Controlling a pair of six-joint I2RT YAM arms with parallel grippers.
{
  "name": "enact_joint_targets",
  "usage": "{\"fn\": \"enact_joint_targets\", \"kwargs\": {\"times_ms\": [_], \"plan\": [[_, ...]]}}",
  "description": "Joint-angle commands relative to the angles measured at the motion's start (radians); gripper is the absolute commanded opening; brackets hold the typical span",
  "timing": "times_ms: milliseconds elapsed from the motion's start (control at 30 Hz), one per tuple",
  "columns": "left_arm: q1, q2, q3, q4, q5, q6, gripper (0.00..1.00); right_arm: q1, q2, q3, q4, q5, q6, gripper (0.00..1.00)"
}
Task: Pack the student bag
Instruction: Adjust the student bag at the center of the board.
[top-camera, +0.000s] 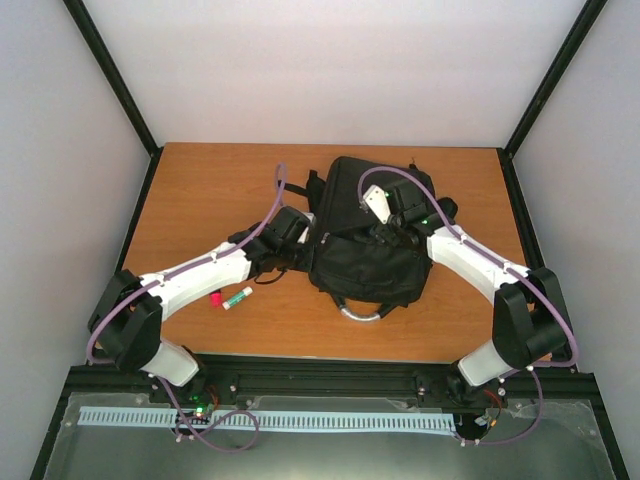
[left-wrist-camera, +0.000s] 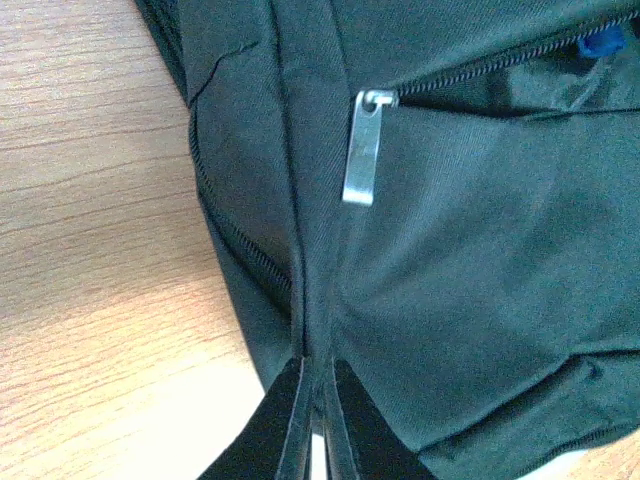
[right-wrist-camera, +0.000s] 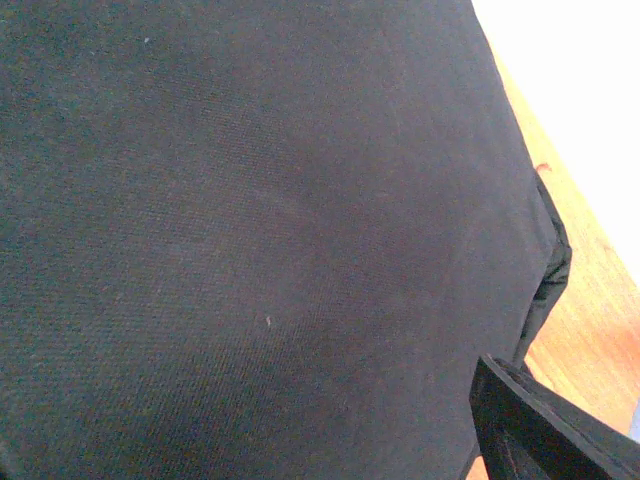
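1. Top external view: the student bag (top-camera: 365, 235) lies flat on the table (top-camera: 200, 190), around the middle and a little to the right. Its silvery curved handle (top-camera: 362, 313) points toward the near edge.
2. The bag is soft black woven cloth, creased and lumpy. In the left wrist view a flat metal zipper pull (left-wrist-camera: 362, 150) hangs at the end of a zip. A bit of blue (left-wrist-camera: 603, 42) shows farther along that zip.
3. The left arm bows in from the left. The left gripper (left-wrist-camera: 316, 368) sits at the bag's left edge, clenched tight right at a raised seam. Whether cloth is pinched between the fingers I cannot tell.
4. The right arm bends in from the right, with the right gripper (top-camera: 388, 228) over the bag's far part. Its wrist view shows only one dark finger (right-wrist-camera: 530, 430) above plain black cloth, but the gripper is open.
5. On the wood-grain table by the left forearm, a small pink thing (top-camera: 215, 297) and a green tube (top-camera: 238, 297) with white ends lie just beside each other. Both are apart from the bag.
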Motion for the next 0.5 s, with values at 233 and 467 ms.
{"fn": "enact_joint_targets", "kwargs": {"times_ms": [233, 467], "plan": [[0.027, -0.144, -0.004, -0.302, -0.200, -0.085, 0.69, -0.015, -0.114, 0.089, -0.203, -0.425, 0.070, 1.00], [0.078, -0.228, -0.113, -0.449, -0.262, -0.129, 0.87, -0.078, -0.249, 0.086, -0.215, -0.530, 0.226, 1.00]]}}
